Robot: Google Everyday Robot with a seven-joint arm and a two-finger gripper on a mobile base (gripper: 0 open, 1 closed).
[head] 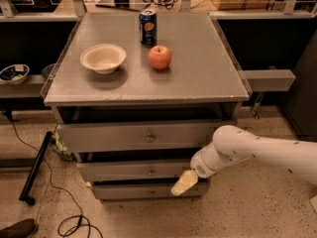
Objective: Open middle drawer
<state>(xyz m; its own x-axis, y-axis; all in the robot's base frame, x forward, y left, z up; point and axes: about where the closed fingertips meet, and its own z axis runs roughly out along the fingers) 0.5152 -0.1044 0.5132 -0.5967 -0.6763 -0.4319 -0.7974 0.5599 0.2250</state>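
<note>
A speckled floor (257, 207) in a dim room, seen from above. At centre stands a grey counter (198, 68) with three drawers stacked in its front. On the counter's top are a pale bowl (103, 58) at the left, a red apple (159, 57) near the middle, and a blue can (147, 28) upright just behind the apple.

The middle drawer (124, 171) is the second one down in the counter's front, a long low grey panel with a small round knob (151, 171) at its centre and a dark gap above it. A white arm (267, 152) reaches in from the counter's right side. Its cream-coloured tool (184, 183) sits at the right end of the middle drawer, right of the knob, angled down over the bottom drawer (133, 191). Whether the tool is wide or narrow cannot be told.
</note>
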